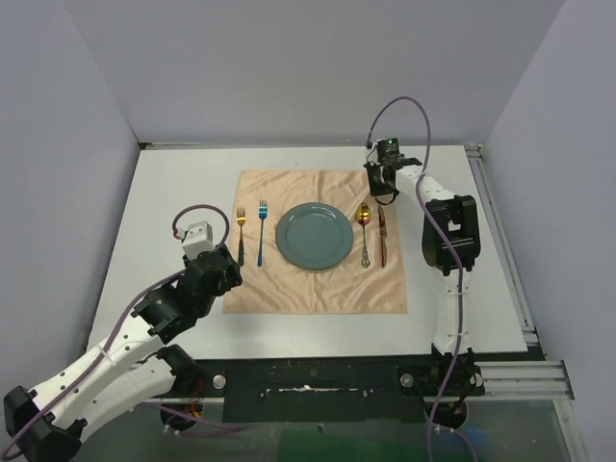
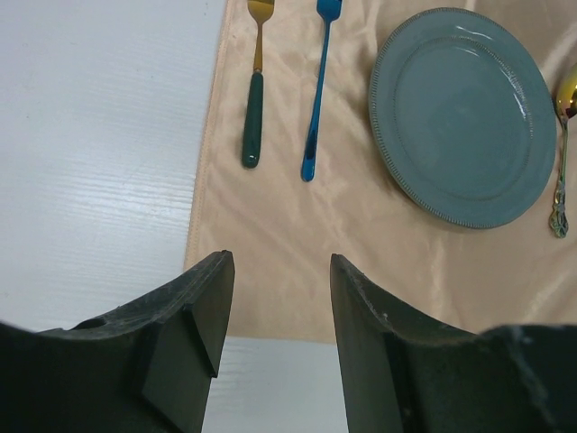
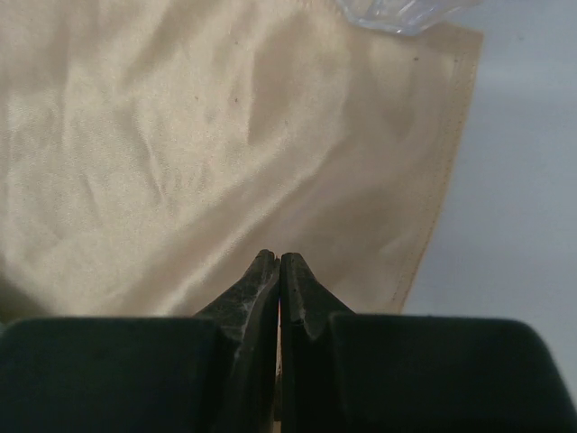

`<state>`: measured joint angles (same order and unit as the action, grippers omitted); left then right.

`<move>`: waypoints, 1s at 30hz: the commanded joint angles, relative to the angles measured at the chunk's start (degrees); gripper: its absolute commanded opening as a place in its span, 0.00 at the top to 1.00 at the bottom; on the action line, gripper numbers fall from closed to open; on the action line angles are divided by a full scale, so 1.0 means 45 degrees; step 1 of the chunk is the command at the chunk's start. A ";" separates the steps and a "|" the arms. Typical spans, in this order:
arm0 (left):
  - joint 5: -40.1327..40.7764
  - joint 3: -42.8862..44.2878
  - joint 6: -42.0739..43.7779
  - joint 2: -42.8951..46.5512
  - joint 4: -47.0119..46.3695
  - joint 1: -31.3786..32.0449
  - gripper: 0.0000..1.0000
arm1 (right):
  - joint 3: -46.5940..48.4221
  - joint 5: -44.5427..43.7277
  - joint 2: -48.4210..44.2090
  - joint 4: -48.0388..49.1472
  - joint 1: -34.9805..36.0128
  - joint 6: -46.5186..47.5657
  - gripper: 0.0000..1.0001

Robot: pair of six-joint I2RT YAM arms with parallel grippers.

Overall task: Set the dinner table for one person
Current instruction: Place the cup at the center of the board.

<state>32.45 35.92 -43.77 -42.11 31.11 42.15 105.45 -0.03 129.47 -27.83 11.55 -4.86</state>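
While its two black fingers press tip to tip with nothing between them, the right gripper [image 3: 279, 271] hangs over the far right corner of a peach cloth [image 3: 180, 135]. The cloth's glossy, satin-like weave is rumpled into soft folds and finished with a stitched hem. Near that corner a clear, faceted glass object [image 3: 397, 13] shows only partly at the top of the view. The left gripper [image 2: 278, 271] holds its wedge-shaped matte jaws apart and empty above the cloth's near left edge. Beyond it lie a gold-headed fork [image 2: 254, 108] with a dark green handle, a slim glossy blue fork [image 2: 317, 90], a round grey-green plate [image 2: 460, 117] with a beaded rim, and a spoon [image 2: 561, 180] with a gold bowl and an ornate handle. A coppery knife [image 1: 382, 236] lies just right of the spoon. Everything rests on the bench [image 1: 173, 192], a broad flat white rectangle with faint grain and aluminium rails along its right and near edges.
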 commanded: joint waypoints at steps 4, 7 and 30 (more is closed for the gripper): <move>0.0107 0.0634 0.0184 -0.0329 -0.0174 -0.0090 0.56 | 0.0770 -0.0614 0.0201 0.0864 0.0026 -0.0259 1.00; 0.0148 0.0659 0.0176 -0.0297 -0.0066 -0.0090 0.56 | 0.1318 -0.0844 0.0637 0.0777 0.0030 -0.0219 1.00; 0.0252 0.0603 0.0070 -0.0130 0.0136 -0.0105 0.55 | 0.4096 -0.1972 0.2723 0.0859 -0.0185 0.0116 0.97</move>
<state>32.71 36.05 -43.68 -43.35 31.99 42.11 119.42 -6.61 140.53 -26.24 11.18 -4.97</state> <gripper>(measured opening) 0.446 0.033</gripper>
